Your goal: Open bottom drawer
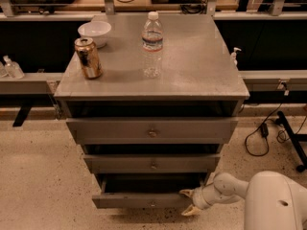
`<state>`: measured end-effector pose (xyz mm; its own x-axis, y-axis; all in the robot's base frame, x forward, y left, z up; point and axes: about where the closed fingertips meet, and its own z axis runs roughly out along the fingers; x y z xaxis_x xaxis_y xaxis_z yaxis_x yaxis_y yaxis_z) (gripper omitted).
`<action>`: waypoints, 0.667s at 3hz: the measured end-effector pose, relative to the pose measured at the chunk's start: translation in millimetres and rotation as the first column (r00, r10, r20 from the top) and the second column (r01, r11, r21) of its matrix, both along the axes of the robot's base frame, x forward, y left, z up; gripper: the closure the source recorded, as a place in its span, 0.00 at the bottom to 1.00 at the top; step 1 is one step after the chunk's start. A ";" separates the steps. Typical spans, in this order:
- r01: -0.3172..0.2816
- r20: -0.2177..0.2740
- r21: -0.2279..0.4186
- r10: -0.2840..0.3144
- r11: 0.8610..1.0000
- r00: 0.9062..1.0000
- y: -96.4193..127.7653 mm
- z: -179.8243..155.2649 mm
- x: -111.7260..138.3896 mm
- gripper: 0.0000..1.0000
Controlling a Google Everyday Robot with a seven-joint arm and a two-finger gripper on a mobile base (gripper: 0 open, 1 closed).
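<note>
The bottom drawer (139, 201) of the grey cabinet (192, 68) stands pulled partly out, near the floor. The tool (188, 201) is at the drawer front's right end, its two fingers spread apart

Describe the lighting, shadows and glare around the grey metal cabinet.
Camera view: light from above gives the grey metal cabinet's top a soft sheen, no harsh glare; the clear plastic water bottle catches highlights; the gaps above the drawers and the inside of the part-open flat grey bottom drawer fall into dark shadow; the cream two-finger gripper at its right end is evenly lit.
</note>
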<state>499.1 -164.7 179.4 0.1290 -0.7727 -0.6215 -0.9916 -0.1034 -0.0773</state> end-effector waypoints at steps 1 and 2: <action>-0.017 -0.020 0.003 0.017 1.000 1.000 1.3 1.8 -7.9 0.53; -0.017 -0.020 0.003 0.017 1.000 1.000 1.1 1.8 -7.3 0.38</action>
<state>491.8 -163.6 181.3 0.1296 -0.7687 -0.6264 -0.9911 -0.1203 -0.0574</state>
